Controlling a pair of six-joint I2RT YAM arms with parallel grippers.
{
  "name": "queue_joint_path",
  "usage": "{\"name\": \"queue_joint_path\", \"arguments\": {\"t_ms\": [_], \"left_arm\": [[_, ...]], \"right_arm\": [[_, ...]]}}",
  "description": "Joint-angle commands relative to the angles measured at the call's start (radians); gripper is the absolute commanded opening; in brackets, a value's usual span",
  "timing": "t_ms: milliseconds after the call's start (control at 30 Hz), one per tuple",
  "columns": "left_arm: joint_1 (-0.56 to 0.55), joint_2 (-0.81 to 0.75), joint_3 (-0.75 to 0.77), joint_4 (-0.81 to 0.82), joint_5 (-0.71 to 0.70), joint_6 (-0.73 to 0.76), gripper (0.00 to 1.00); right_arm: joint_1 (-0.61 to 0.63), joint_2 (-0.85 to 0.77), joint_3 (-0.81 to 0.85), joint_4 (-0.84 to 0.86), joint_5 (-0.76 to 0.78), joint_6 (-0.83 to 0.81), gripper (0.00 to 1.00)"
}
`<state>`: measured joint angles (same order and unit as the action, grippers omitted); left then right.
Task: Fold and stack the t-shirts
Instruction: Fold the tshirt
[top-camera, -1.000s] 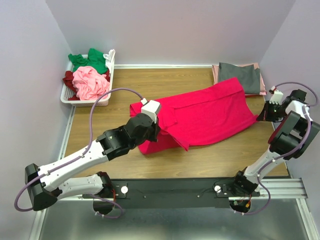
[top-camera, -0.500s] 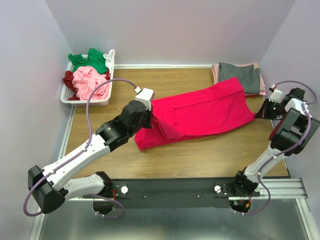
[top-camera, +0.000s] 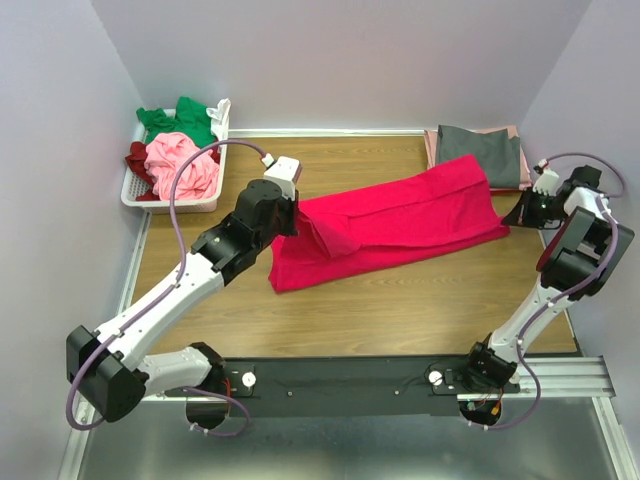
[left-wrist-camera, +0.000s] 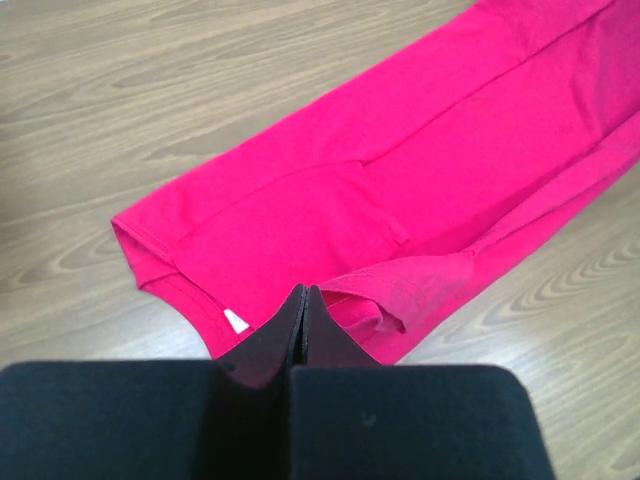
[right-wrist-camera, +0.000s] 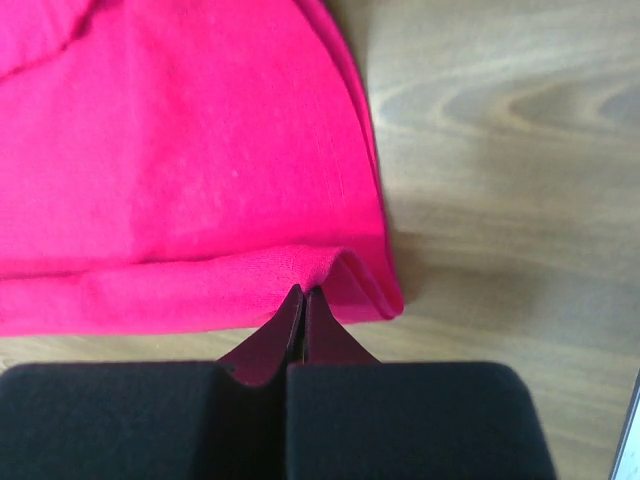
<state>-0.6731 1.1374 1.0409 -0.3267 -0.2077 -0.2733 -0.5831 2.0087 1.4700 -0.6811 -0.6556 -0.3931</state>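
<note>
The crimson-pink t-shirt (top-camera: 400, 225) lies stretched in a long band across the middle of the table, folded lengthwise. My left gripper (top-camera: 292, 220) is shut on its left end; in the left wrist view the closed gripper (left-wrist-camera: 305, 292) pinches a folded edge of the shirt (left-wrist-camera: 400, 190). My right gripper (top-camera: 519, 213) is shut on the shirt's right end; in the right wrist view the gripper (right-wrist-camera: 305, 291) pinches the raised hem of the shirt (right-wrist-camera: 180, 150). The cloth hangs slightly taut between the two.
A white slatted basket (top-camera: 170, 205) at the back left holds green (top-camera: 182, 120), light pink (top-camera: 180, 165) and maroon (top-camera: 137, 160) shirts. A folded grey shirt (top-camera: 480, 150) lies on a dusty pink one (top-camera: 430, 148) at the back right. Walls close in on both sides.
My left gripper has moved back and left with the shirt's edge, so the loose near flap is folded in and the shirt is narrower. The right gripper shifted slightly back.
</note>
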Motion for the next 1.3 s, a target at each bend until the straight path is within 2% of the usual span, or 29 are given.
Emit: {"name": "queue_joint_path", "arguments": {"t_ms": [0, 800, 1000, 1267], "left_arm": [[0.027, 0.031, 0.039, 0.04, 0.047, 0.048, 0.0], [0.106, 0.084, 0.036, 0.06, 0.074, 0.074, 0.0], [0.116, 0.094, 0.034, 0.06, 0.074, 0.072, 0.0], [0.122, 0.11, 0.038, 0.071, 0.085, 0.075, 0.0]], "right_arm": [[0.009, 0.044, 0.059, 0.031, -0.036, 0.039, 0.0], [0.051, 0.174, 0.197, 0.058, -0.141, 0.18, 0.0], [0.063, 0.217, 0.248, 0.06, -0.141, 0.218, 0.0], [0.065, 0.205, 0.237, 0.06, -0.115, 0.211, 0.0]]}}
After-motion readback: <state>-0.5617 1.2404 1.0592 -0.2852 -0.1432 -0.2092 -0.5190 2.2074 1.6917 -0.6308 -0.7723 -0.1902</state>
